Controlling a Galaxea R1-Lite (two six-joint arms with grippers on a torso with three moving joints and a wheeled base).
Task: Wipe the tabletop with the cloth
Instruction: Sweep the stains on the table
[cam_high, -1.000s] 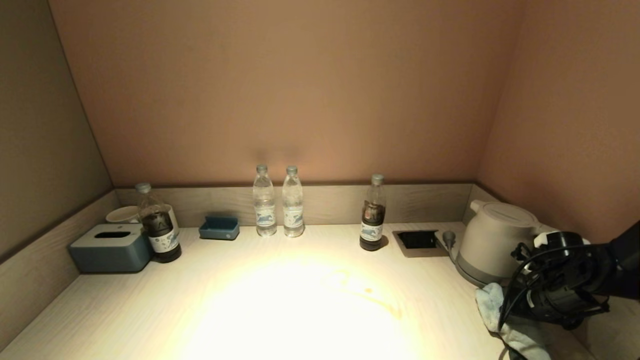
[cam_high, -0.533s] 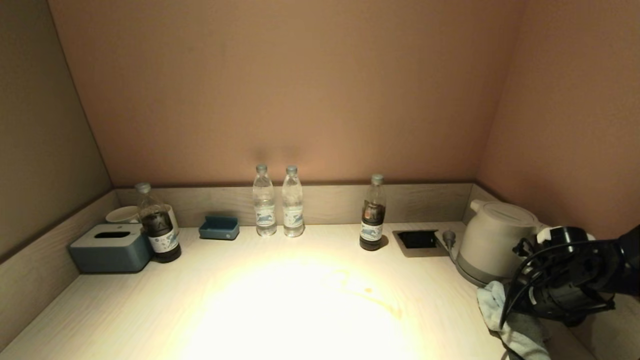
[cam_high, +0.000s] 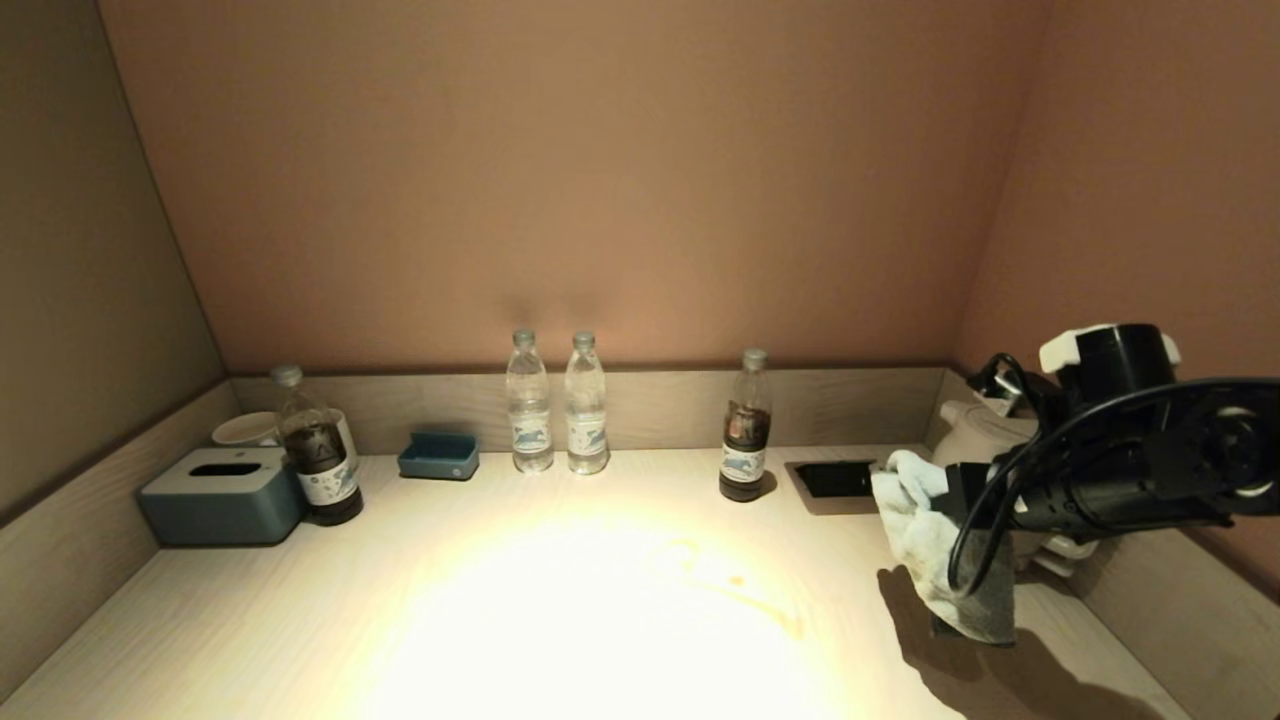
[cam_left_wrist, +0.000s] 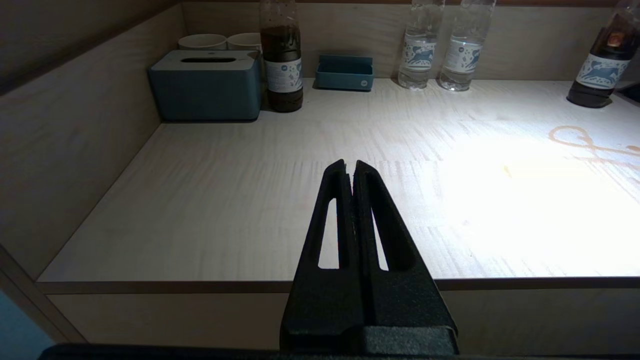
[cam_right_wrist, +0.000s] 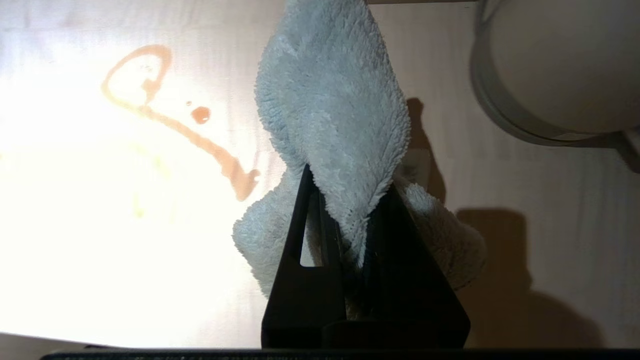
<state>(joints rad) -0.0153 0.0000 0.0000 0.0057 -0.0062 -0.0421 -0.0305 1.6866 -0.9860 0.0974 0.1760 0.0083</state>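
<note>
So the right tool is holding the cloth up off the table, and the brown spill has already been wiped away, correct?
Not quite. The right tool does hold the cloth off the tabletop, but the brown spill is unwiped, as the right wrist view shows.

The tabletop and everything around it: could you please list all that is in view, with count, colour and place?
tabletop: one, pale wood, lit at centre
spill: one, brown streak, right of centre
cloth: one, pale grey, hanging above the right side, clear of the surface
clear bottles: two, at the back centre
dark bottles: two, one back right, one by the tissue box
tissue box: one, blue, back left
cups: two, white, behind the tissue box
small tray: one, blue, back left
kettle: one, white, far right
socket recess: one, dark, beside the kettle
right gripper: black, shut on the cloth
left gripper: black, shut, at the near edge
</note>
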